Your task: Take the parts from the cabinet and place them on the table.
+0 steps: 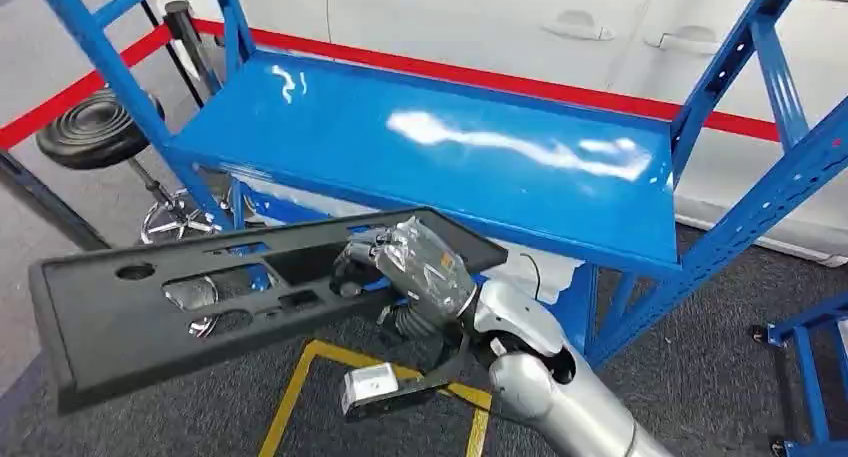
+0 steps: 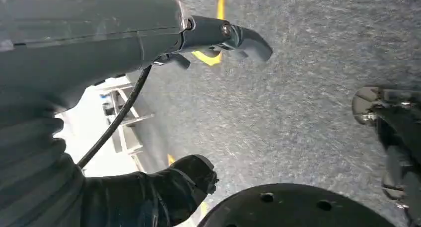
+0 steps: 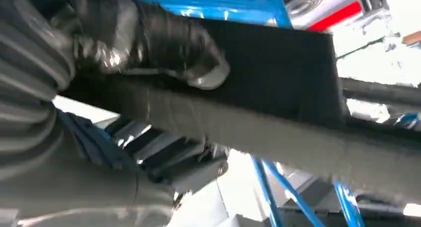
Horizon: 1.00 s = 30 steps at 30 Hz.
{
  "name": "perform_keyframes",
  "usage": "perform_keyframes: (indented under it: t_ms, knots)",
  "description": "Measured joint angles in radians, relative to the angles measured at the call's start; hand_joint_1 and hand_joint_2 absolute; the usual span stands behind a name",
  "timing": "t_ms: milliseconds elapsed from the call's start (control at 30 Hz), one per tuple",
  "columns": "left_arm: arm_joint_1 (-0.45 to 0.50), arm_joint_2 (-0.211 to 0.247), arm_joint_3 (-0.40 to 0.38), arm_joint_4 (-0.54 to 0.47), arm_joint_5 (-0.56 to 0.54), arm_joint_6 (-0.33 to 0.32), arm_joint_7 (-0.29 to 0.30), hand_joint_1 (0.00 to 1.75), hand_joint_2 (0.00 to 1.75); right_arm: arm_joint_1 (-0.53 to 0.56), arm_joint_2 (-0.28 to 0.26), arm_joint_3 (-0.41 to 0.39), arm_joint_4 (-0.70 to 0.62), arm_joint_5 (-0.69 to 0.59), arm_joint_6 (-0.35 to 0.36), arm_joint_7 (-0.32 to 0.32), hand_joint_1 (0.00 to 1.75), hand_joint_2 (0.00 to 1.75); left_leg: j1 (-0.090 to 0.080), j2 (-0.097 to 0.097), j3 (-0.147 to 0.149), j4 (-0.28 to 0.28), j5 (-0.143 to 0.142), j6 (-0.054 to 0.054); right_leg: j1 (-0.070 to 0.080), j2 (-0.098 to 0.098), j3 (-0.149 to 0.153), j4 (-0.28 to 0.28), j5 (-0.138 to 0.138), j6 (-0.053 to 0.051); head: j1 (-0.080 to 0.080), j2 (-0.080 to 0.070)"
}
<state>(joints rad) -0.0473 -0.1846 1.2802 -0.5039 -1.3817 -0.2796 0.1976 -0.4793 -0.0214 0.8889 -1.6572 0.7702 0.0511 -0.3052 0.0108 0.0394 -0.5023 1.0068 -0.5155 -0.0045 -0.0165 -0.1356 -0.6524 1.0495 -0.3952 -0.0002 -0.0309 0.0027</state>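
1. We see the task part, a long black plastic panel (image 1: 200,297) with several cut-outs, held in the air near us, in front of and below the blue shelf (image 1: 430,147). It's clear of the shelf, tilted, with its left end lower and nearer.
2. Our right hand (image 1: 415,267) grips the panel at its right end; the fingers wrap the panel's edge. The right wrist view shows the same: dark fingers (image 3: 164,43) curled over the black panel (image 3: 278,78), thumb pressed on its face.
3. The right arm (image 1: 560,387) comes up from the lower right, silver, bent at the wrist.
4. Our left hand (image 2: 164,187) hangs over the grey carpet (image 2: 278,108). Thumb and fingers sit apart, nothing between them.
5. The shelf is part of a blue metal rack (image 1: 770,167) with perforated uprights; the shelf surface is glossy, with glare.
6. Far side: a white car body (image 1: 520,27) with door handles, behind a red barrier belt above the floor (image 1: 520,80).
7. Far left: a black round stool (image 1: 95,127) on a chrome base.
8. Floor below the panel: yellow tape outline (image 1: 330,377) on grey carpet.
9. Far right, near the edge: part of another blue frame (image 1: 810,377).
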Motion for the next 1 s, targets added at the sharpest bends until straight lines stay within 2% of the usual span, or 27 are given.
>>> perform_keyframes:
  t_ms: [33, 67, 100, 133, 167, 200, 233, 267, 333, 367, 400, 433, 500, 533, 567, 600, 633, 667, 700, 733, 767, 800, 833, 867, 900, 933, 1000]
  knots:
    - [0.003, 0.000, 0.000, -0.002, -0.001, -0.002, 0.000, 0.00, 1.75, -0.005, 0.000, -0.004, 0.007, 0.000, 0.000, 0.007, 1.75, 1.75, 0.006, -0.009, -0.006, -0.010, 0.016, 0.014, -0.002, -0.001, -0.006, 0.000, 0.003, 0.008, 0.000, 0.000]
    - [0.002, -0.002, 0.000, -0.002, -0.003, -0.005, 0.000, 0.00, 1.75, -0.010, 0.000, -0.011, 0.015, 0.000, -0.002, 0.012, 1.75, 1.75, 0.007, -0.013, -0.015, -0.010, 0.030, 0.021, -0.008, 0.052, -0.017, 0.019, -0.035, 0.017, 0.000, 0.000]
    - [0.001, -0.002, 0.000, -0.006, -0.004, -0.009, 0.000, 0.00, 1.75, -0.013, 0.000, -0.020, 0.022, 0.000, -0.005, 0.018, 1.75, 1.75, 0.007, -0.020, -0.030, -0.010, 0.042, 0.032, -0.008, 0.096, -0.030, 0.064, -0.099, 0.017, 0.001, 0.000]
    - [0.002, -0.002, 0.000, -0.010, -0.008, -0.011, -0.001, 0.00, 1.75, -0.017, -0.001, -0.032, 0.030, -0.001, -0.006, 0.023, 1.75, 1.75, 0.006, -0.028, -0.045, -0.009, 0.055, 0.037, -0.006, 0.117, -0.047, 0.130, -0.159, 0.016, 0.001, 0.000]
    - [0.003, -0.003, 0.000, -0.013, -0.012, -0.013, -0.003, 0.00, 1.75, -0.024, -0.002, -0.048, 0.042, -0.003, -0.006, 0.029, 1.75, 1.75, 0.002, -0.039, -0.062, -0.008, 0.069, 0.041, -0.003, 0.128, -0.065, 0.211, -0.209, 0.015, 0.001, 0.000]
    - [0.003, -0.003, 0.000, -0.015, -0.014, -0.018, -0.003, 0.00, 1.75, -0.030, -0.002, -0.062, 0.051, -0.007, -0.006, 0.033, 1.75, 1.75, -0.002, -0.050, -0.078, -0.007, 0.080, 0.043, -0.001, 0.131, -0.075, 0.266, -0.226, 0.013, 0.001, 0.000]
    - [0.004, -0.003, 0.000, -0.017, -0.016, -0.020, -0.005, 0.00, 1.75, -0.037, -0.002, -0.079, 0.060, -0.010, -0.006, 0.036, 1.75, 1.75, -0.006, -0.064, -0.097, -0.003, 0.092, 0.044, 0.002, 0.132, -0.069, 0.292, -0.216, 0.008, 0.000, 0.000]
    - [0.005, -0.004, 0.000, -0.018, -0.019, -0.023, -0.006, 0.00, 1.75, -0.043, -0.002, -0.092, 0.066, -0.013, -0.005, 0.036, 1.75, 1.75, -0.009, -0.076, -0.112, 0.001, 0.101, 0.044, 0.006, 0.133, -0.042, 0.273, -0.188, 0.001, 0.001, 0.000]
    - [0.007, -0.006, 0.000, -0.021, -0.021, -0.023, -0.006, 0.00, 1.75, -0.056, -0.001, -0.114, 0.074, -0.017, -0.005, 0.037, 1.75, 1.75, -0.015, -0.102, -0.139, 0.010, 0.117, 0.043, 0.016, 0.148, 0.056, 0.143, -0.124, -0.020, 0.001, 0.000]
    - [0.005, -0.010, 0.000, -0.021, -0.021, -0.023, -0.006, 0.00, 1.75, -0.064, 0.000, -0.124, 0.077, -0.018, -0.005, 0.037, 1.75, 1.75, -0.016, -0.112, -0.148, 0.015, 0.125, 0.042, 0.021, 0.186, 0.118, 0.054, -0.120, -0.037, 0.000, 0.000]
    - [0.004, -0.016, 0.000, -0.022, -0.021, -0.026, -0.007, 0.00, 1.75, -0.067, 0.001, -0.129, 0.077, -0.018, -0.005, 0.037, 1.75, 1.75, -0.022, -0.123, -0.160, 0.018, 0.133, 0.037, 0.017, 0.221, 0.153, -0.012, -0.148, -0.049, 0.000, 0.000]
    - [0.006, -0.015, 0.000, -0.027, -0.021, -0.025, -0.007, 0.00, 1.75, -0.069, 0.001, -0.135, 0.079, -0.019, -0.005, 0.037, 1.75, 1.75, -0.016, -0.130, -0.160, 0.013, 0.144, 0.031, 0.017, 0.211, 0.150, -0.011, -0.140, -0.040, 0.000, 0.000]
    - [0.009, -0.015, 0.000, -0.029, -0.021, -0.025, -0.008, 0.00, 1.75, -0.074, 0.003, -0.137, 0.085, -0.019, -0.005, 0.037, 1.75, 1.75, -0.011, -0.152, -0.165, 0.005, 0.165, 0.018, 0.024, 0.192, 0.144, -0.017, -0.129, -0.042, 0.000, 0.000]
    - [0.015, -0.015, 0.000, -0.029, -0.021, -0.025, -0.008, 0.00, 1.75, -0.075, 0.007, -0.139, 0.086, -0.018, -0.005, 0.037, 1.75, 1.75, -0.021, -0.166, -0.171, 0.000, 0.177, 0.010, 0.015, 0.179, 0.140, -0.032, -0.115, -0.045, 0.000, 0.000]
    - [0.014, -0.013, 0.000, -0.032, -0.021, -0.026, -0.008, 0.00, 1.75, -0.079, 0.008, -0.141, 0.089, -0.019, -0.004, 0.037, 1.75, 1.75, -0.019, -0.133, -0.178, 0.013, 0.151, 0.010, 0.010, 0.156, 0.137, -0.040, -0.100, -0.044, 0.001, 0.000]
    - [0.013, -0.013, 0.000, -0.034, -0.021, -0.026, -0.008, 0.00, 1.75, -0.080, 0.013, -0.143, 0.092, -0.019, -0.004, 0.037, 1.75, 1.75, -0.018, -0.093, -0.195, 0.054, 0.093, 0.006, 0.008, 0.149, 0.125, -0.043, -0.090, -0.053, -0.005, 0.000]
    - [0.009, -0.013, 0.000, -0.034, -0.021, -0.026, -0.008, 0.00, 1.75, -0.080, 0.013, -0.144, 0.093, -0.019, -0.005, 0.037, 1.75, 1.75, -0.014, -0.070, -0.214, 0.117, 0.035, -0.001, 0.008, 0.135, 0.114, -0.043, -0.081, -0.054, -0.005, 0.000]
    - [0.009, -0.014, 0.000, -0.034, -0.021, -0.026, -0.008, 0.00, 1.75, -0.079, 0.013, -0.147, 0.095, -0.016, -0.005, 0.040, 1.75, 1.75, -0.007, -0.058, -0.234, 0.193, -0.016, -0.008, 0.008, 0.120, 0.103, -0.042, -0.072, -0.053, -0.005, 0.000]
    - [0.010, -0.014, 0.000, -0.034, -0.022, -0.026, -0.008, 0.00, 1.75, -0.080, 0.014, -0.149, 0.097, -0.015, -0.005, 0.045, 1.75, 1.75, -0.001, -0.053, -0.248, 0.260, -0.044, -0.016, 0.008, 0.106, 0.090, -0.040, -0.064, -0.052, -0.005, 0.000]
    - [0.010, -0.014, 0.000, -0.034, -0.024, -0.029, -0.008, 0.00, 1.75, -0.081, 0.014, -0.153, 0.101, -0.015, -0.005, 0.049, 1.75, 1.75, 0.006, -0.049, -0.251, 0.305, -0.039, -0.024, 0.007, 0.091, 0.075, -0.036, -0.056, -0.049, -0.005, 0.000]
    - [0.010, -0.014, 0.000, -0.035, -0.026, -0.029, -0.009, 0.00, 1.75, -0.084, 0.014, -0.159, 0.102, -0.015, -0.005, 0.054, 1.75, 1.75, 0.013, -0.046, -0.234, 0.307, -0.008, -0.031, 0.005, 0.075, 0.059, -0.029, -0.050, -0.044, -0.005, 0.000]
    - [0.009, -0.014, 0.000, -0.037, -0.031, -0.031, -0.009, 0.00, 1.75, -0.090, 0.014, -0.166, 0.103, -0.016, -0.003, 0.059, 1.75, 1.75, 0.020, -0.042, -0.198, 0.270, 0.032, -0.038, 0.002, 0.060, 0.043, -0.021, -0.045, -0.039, -0.005, 0.000]
    - [0.009, -0.014, 0.000, -0.041, -0.032, -0.034, -0.009, 0.00, 1.75, -0.097, 0.015, -0.174, 0.105, -0.017, 0.000, 0.063, 1.75, 1.75, 0.025, -0.030, -0.141, 0.200, 0.060, -0.045, -0.001, 0.048, 0.028, -0.010, -0.042, -0.034, -0.005, 0.000]
    - [0.009, -0.014, 0.000, -0.045, -0.035, -0.037, -0.009, 0.00, 1.75, -0.106, 0.018, -0.183, 0.105, -0.017, 0.003, 0.064, 1.75, 1.75, 0.029, -0.004, -0.076, 0.116, 0.061, -0.049, -0.003, 0.038, 0.017, 0.001, -0.039, -0.028, -0.005, 0.000]
    - [0.006, -0.017, -0.001, -0.046, -0.037, -0.043, -0.008, 0.00, 1.75, -0.113, 0.021, -0.189, 0.104, -0.016, 0.005, 0.065, 1.75, 1.75, 0.019, 0.025, -0.028, 0.041, 0.014, -0.056, 0.001, 0.030, 0.006, 0.008, -0.036, -0.022, -0.008, 0.000]
    - [0.007, -0.016, -0.001, -0.053, -0.042, -0.046, -0.008, 0.00, 1.75, -0.118, 0.021, -0.195, 0.105, -0.014, 0.006, 0.066, 1.75, 1.75, 0.010, 0.016, -0.030, 0.029, 0.016, -0.028, 0.001, 0.022, 0.005, 0.010, -0.031, -0.014, -0.003, 0.000]
    - [0.013, -0.016, -0.001, -0.060, -0.046, -0.055, -0.010, 0.00, 1.75, -0.125, 0.021, -0.196, 0.106, -0.007, 0.009, 0.067, 1.75, 1.75, 0.004, 0.000, -0.051, 0.026, 0.026, -0.009, 0.001, 0.004, 0.007, 0.002, -0.013, 0.002, -0.002, 0.000]
